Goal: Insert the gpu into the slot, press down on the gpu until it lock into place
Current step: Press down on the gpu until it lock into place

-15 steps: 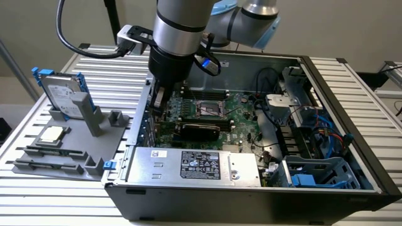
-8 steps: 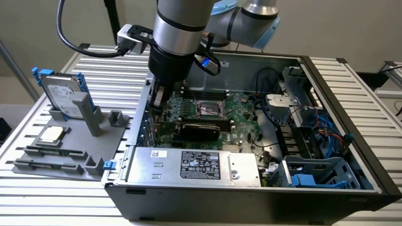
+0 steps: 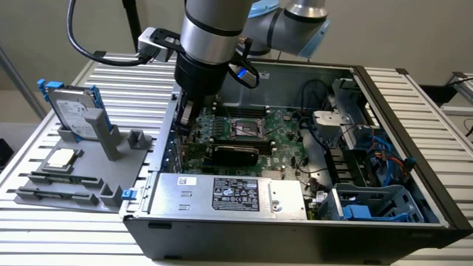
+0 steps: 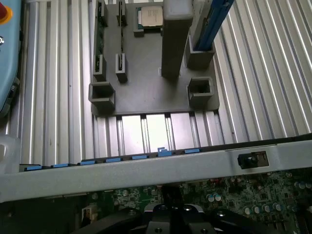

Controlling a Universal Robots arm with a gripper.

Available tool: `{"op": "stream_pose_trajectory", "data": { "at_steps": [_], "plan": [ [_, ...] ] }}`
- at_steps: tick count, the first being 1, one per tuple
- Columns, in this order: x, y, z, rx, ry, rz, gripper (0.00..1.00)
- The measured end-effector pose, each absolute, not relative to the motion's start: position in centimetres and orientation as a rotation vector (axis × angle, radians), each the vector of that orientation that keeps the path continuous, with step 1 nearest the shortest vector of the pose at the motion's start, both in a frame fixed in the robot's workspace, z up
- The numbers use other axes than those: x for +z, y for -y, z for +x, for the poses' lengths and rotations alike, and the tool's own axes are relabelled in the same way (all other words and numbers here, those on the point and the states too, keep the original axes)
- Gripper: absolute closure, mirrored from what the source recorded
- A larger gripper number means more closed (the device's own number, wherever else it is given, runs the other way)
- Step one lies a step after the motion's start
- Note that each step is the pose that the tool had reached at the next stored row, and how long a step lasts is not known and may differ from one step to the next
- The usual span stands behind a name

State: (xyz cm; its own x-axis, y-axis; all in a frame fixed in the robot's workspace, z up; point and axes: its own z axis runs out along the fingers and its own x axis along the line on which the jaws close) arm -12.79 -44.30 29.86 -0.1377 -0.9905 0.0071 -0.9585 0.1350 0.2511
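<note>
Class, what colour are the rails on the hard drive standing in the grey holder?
Blue; the hard drive shows best in the exterior view.

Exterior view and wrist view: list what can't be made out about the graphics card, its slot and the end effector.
1. End effector: in the exterior view its fingertips are hard to make out against the dark case interior. In the wrist view it is dark and cut off by the picture's edge.
2. Graphics card: in the exterior view it is too small to tell whether it is fully seated.
3. Slot: in the exterior view the card's black face lies over it.
</note>
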Motion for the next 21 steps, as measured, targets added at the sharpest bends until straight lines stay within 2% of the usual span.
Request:
{"op": "stream_pose_trajectory", "data": {
  "at_steps": [21],
  "plan": [
    [29.55, 44.19, -12.88, -0.280, 2.222, 1.931, 0.89]
  ]
}}
